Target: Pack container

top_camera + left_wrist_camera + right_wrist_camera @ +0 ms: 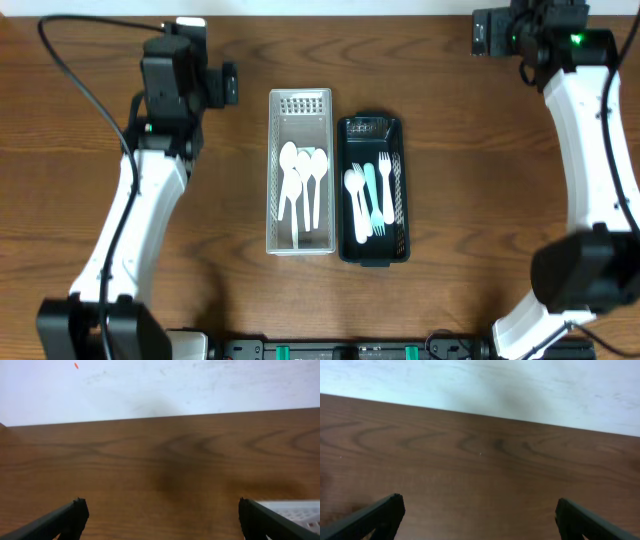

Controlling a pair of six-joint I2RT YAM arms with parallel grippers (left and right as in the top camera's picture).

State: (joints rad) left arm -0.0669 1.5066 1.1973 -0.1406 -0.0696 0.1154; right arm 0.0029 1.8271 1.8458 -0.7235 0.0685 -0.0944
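A white perforated container sits mid-table and holds four white spoons. A black container lies against its right side, holding white and teal forks. My left gripper is up at the back left, apart from the white container, and open with nothing in it. In the left wrist view its fingers spread wide over bare wood, and a corner of the white container shows at the lower right. My right gripper stands at the far back right, open and empty over bare wood.
The brown wooden table runs to a pale wall along its far edge. A black cable loops over the table behind the left arm. A black rail lines the front edge.
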